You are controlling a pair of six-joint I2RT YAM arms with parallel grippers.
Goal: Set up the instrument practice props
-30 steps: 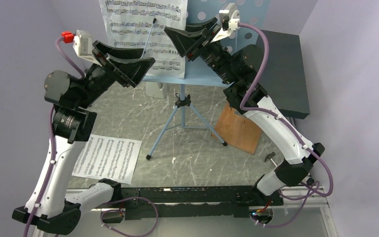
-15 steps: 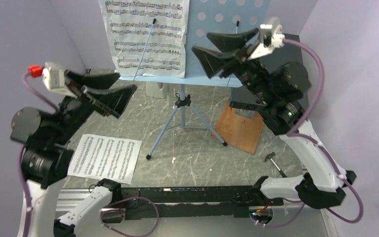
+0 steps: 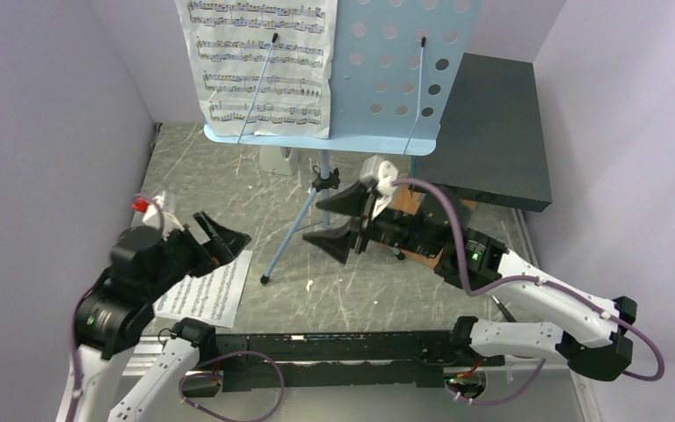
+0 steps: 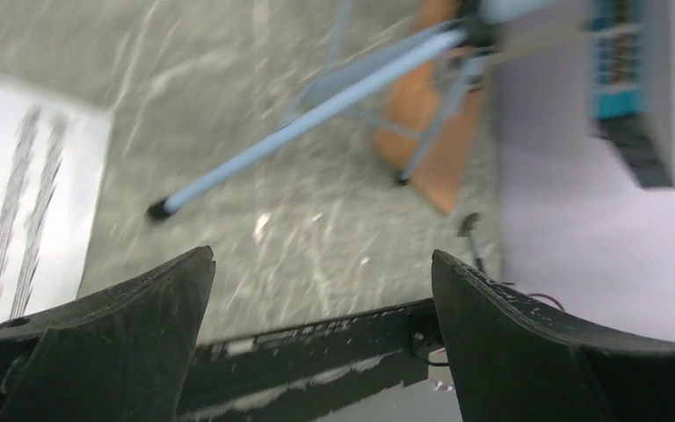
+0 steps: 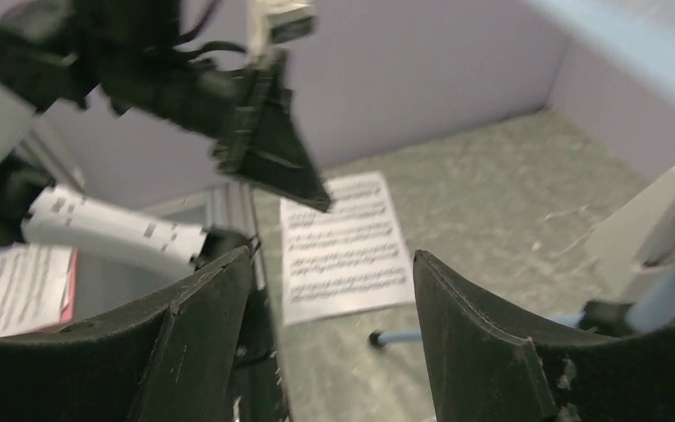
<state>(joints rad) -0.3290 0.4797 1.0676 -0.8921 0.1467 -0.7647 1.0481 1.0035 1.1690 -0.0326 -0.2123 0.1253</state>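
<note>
The light blue music stand (image 3: 387,79) stands at the back on its tripod legs (image 3: 294,237). One sheet-music page (image 3: 264,66) rests on its left half under a thin retaining arm. A second page (image 3: 215,290) lies flat on the table at front left. The small grey-white metronome (image 3: 277,160) sits behind the stand's pole. My left gripper (image 3: 224,239) hangs open and empty over the flat page's upper edge. My right gripper (image 3: 323,220) is open and empty beside the tripod. In the right wrist view, the flat page (image 5: 343,246) shows between the right gripper's (image 5: 332,264) fingers.
A big dark box (image 3: 492,132) lies at back right on a wooden board (image 3: 422,251). A small hammer (image 4: 470,229) lies near the front right edge. A tripod foot (image 4: 160,209) ends just right of the flat page. Purple walls close in on both sides.
Both arms have pulled back from the stand's desk and come down, still well above the table. Both grippers have opened wider. The page stays on the stand.
</note>
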